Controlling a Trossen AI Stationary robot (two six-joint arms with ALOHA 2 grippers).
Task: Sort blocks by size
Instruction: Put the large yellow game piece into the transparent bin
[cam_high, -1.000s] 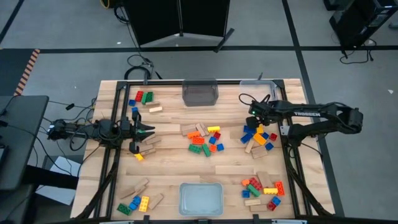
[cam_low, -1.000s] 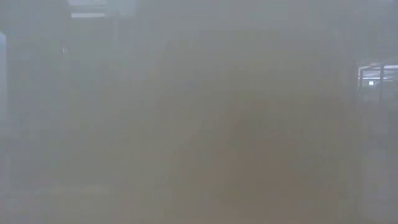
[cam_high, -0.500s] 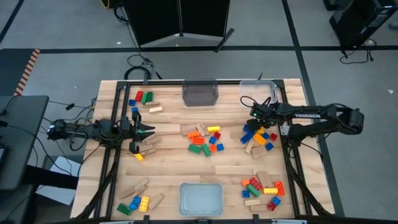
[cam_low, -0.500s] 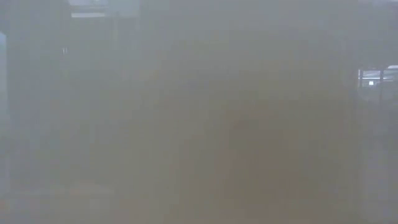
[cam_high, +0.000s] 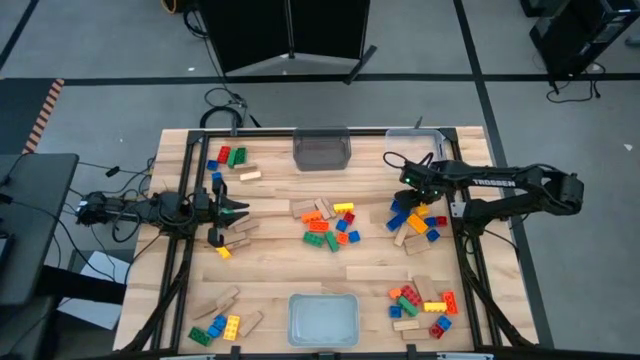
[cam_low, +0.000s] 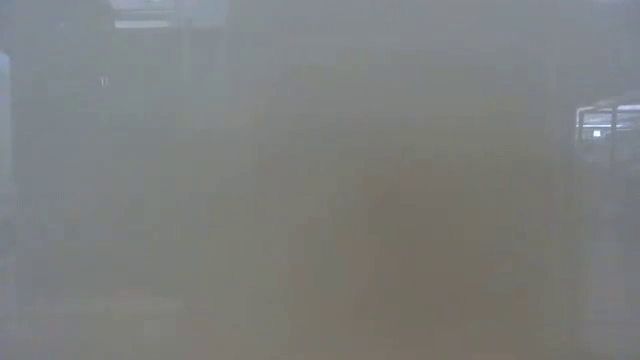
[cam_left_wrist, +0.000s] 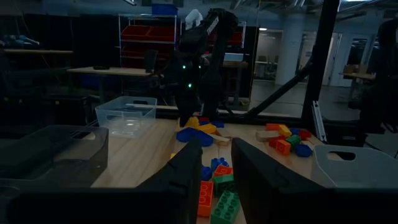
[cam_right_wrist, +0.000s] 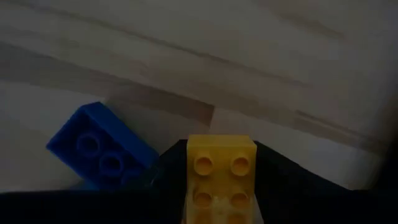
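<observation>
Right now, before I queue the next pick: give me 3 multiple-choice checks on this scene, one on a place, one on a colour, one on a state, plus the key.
1. Where is the right claw?
A. Over the clear bin at the table's near edge
B. At the block cluster on the right side of the table
C. Off the table entirely

2. What colour is the brick lying beside the brick in the right claw?
A. Red
B. Green
C. Blue

3. What is between the right claw's fingers?
A. A yellow brick
B. Nothing
C. A tan wooden block

Key:
1 B, the high view shows it at that cluster's far edge.
2 C, a blue brick lies next to it in the right wrist view.
3 A, both dark fingers flank the yellow studs.

The left claw waits at the table's left.
</observation>
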